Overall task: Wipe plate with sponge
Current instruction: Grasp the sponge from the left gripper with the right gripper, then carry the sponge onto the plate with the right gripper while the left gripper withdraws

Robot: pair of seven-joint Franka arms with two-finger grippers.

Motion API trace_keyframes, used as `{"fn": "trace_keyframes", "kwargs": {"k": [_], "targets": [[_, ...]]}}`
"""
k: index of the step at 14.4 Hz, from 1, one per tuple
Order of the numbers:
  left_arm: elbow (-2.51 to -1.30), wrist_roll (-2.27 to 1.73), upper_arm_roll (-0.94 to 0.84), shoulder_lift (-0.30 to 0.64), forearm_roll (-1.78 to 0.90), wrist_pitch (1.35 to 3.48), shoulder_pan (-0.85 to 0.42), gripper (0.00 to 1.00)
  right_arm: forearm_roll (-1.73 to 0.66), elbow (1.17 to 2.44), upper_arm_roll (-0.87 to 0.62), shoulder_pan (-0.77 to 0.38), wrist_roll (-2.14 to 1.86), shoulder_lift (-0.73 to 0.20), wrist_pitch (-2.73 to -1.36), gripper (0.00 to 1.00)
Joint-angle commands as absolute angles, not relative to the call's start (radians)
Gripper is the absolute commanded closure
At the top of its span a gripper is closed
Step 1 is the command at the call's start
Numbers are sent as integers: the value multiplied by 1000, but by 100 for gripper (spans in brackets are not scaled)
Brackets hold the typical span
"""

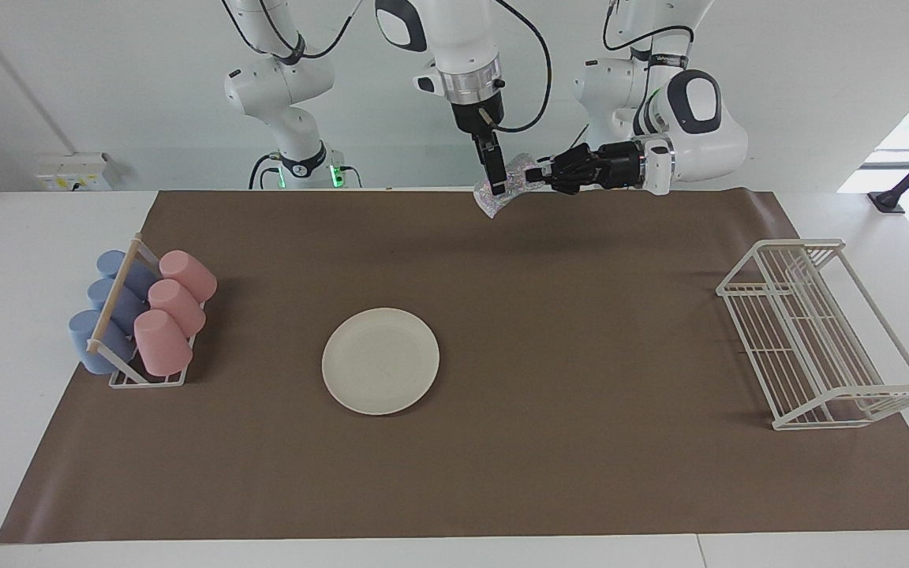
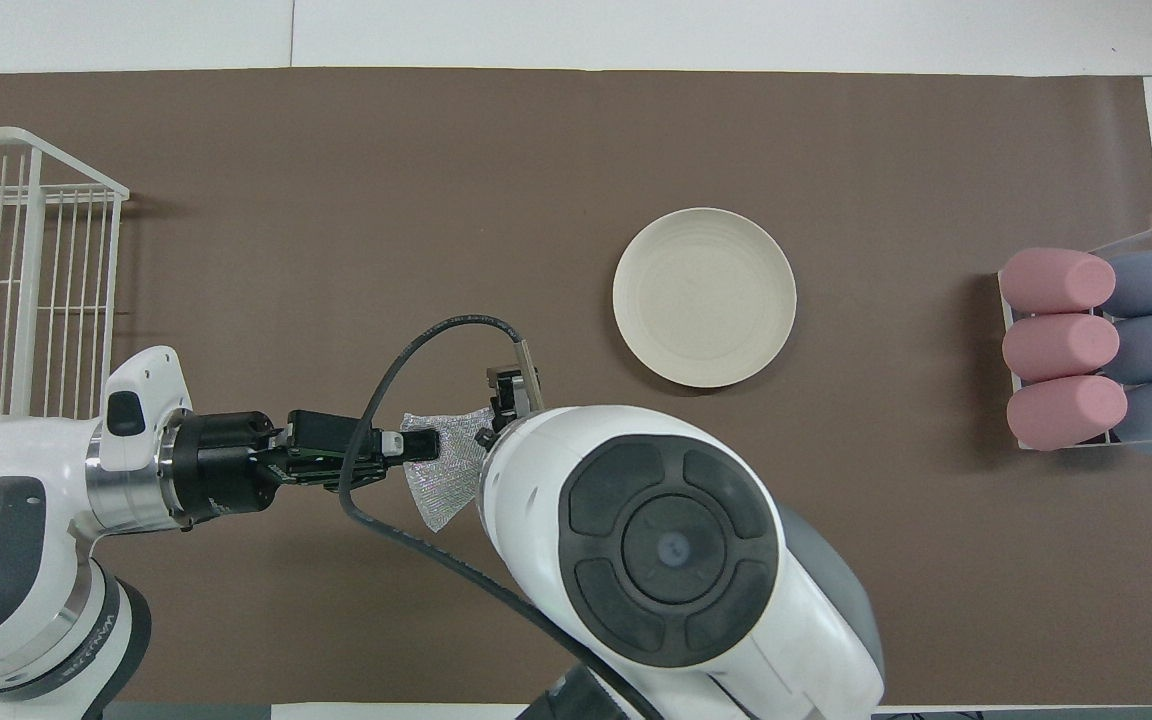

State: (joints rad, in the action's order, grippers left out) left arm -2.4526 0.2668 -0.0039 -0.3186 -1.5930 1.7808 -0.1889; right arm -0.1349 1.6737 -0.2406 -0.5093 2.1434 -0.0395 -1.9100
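The silvery speckled sponge hangs in the air between both grippers, over the brown mat's edge nearest the robots. My left gripper reaches in sideways and is shut on one edge of it. My right gripper points down and is open at the middle of it. The sponge also shows in the overhead view, between the left gripper and the right gripper, whose fingers are mostly hidden under its wrist. The cream-white plate lies flat on the mat, farther from the robots, also seen from overhead.
A white wire dish rack stands at the left arm's end of the mat. A small rack with pink and blue cups stands at the right arm's end. The brown mat covers the table.
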Motion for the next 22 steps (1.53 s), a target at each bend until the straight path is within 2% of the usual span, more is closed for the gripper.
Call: {"fn": "trace_keyframes", "kwargs": {"k": [1, 3, 4, 6, 14, 15, 16, 20, 22], "targets": [[-2484, 275, 11, -347, -1614, 1769, -196, 100, -133, 1698, -247, -512, 2145, -31, -1950, 14], [-2484, 275, 11, -347, -1612, 1769, -196, 100, -133, 1706, -247, -531, 2140, -31, -1957, 47], [-2484, 275, 11, -347, -1611, 1770, -196, 100, -133, 1707, -247, -534, 2140, -35, -1965, 60], [-2484, 273, 11, -347, -1609, 1769, -196, 100, -133, 1709, -247, -537, 2132, -37, -1977, 100], [-2482, 268, 9, -348, -1598, 1770, -196, 100, -135, 1707, -245, -535, 2074, -35, -1973, 100], [-2479, 261, 9, -348, -1594, 1773, -196, 83, -135, 1707, -247, -531, 2053, -35, -1964, 100], [-2471, 215, 8, -359, -1554, 1782, -196, 1, -135, 1710, -245, -525, 2031, -28, -1953, 100], [-2447, 127, 8, -368, -1470, 1789, -186, 0, -133, 1720, -244, -465, 1861, -26, -1927, 100], [-2444, 126, 8, -367, -1444, 1790, -170, 0, -133, 1785, -244, -419, 1749, -5, -1942, 100]]}}
